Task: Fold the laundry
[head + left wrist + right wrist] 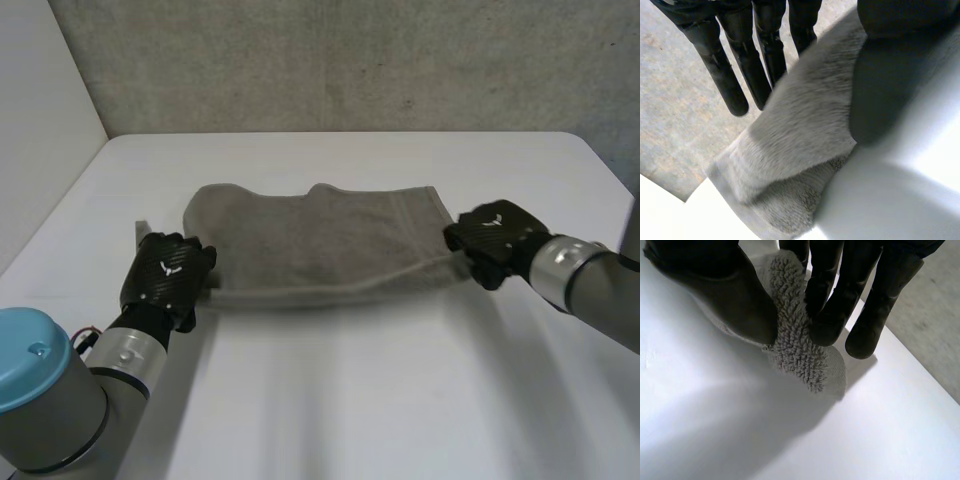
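While the grey terry-cloth towel [320, 240] lies across the middle of the white table [400, 400], both hands have it by the near edge, one at each end; the left hand [168, 272] is at the left near corner, and its thumb [890, 75] presses the cloth against nearly straight fingers [740, 65], so I read it as pinching the towel; the right hand [495, 240] is at the right near corner and clamps a thick bunch of pile between thumb and fingers. At the left corner you can see two layers, so the towel seems to be folded once already. You should expect a soft, light and limp cloth; it will sag in the middle and will not hold any shape; the looped pile gives good friction, so slipping is not likely, I think. Take it at the corners, with both layers together; if you catch one layer only, the fold may open.
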